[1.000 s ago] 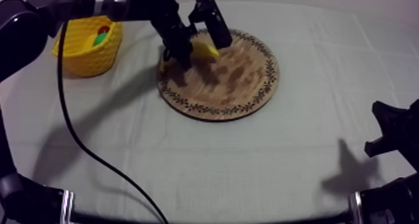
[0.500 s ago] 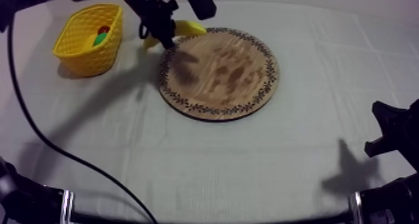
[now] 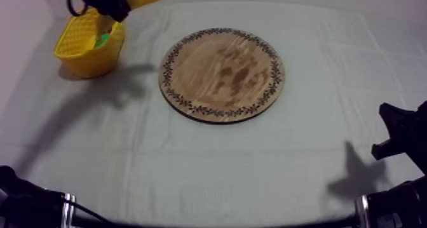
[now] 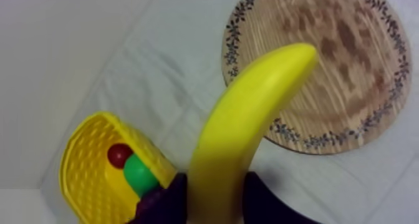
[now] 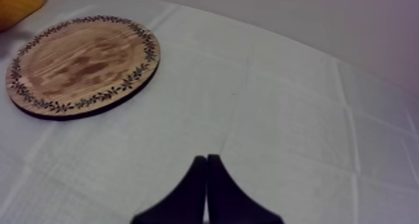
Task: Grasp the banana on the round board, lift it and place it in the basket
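Your left hand [image 4: 214,180] is pinching the banana [image 4: 246,114]: one black finger presses on each side of its thick lower end. The rest of the fruit sticks out free in front of the fingers. The banana is lifted up in the air, off the round wooden board [image 3: 221,75] and touching nothing except the fingers. In the top view the hand is at the far left part of the surface [image 3: 210,160], just above the far end of the yellow basket [image 3: 95,60], and the free end of the banana points toward the side of the board. The banana is not inside the basket yet. From the left wrist camera the basket is seen below and beside the hand, and two things already lie in it, touching each other: a small red fruit [image 4: 118,155] and a green toy fruit [image 4: 138,172], whose kind I cannot tell. The board has nothing on it, and it lies flat on the grey-white cloth, near the basket but apart from it. Your right hand [image 5: 206,159] rests low at the near right side, well apart from the board. Its two fingers are pressed together into a narrow wedge with nothing between them.
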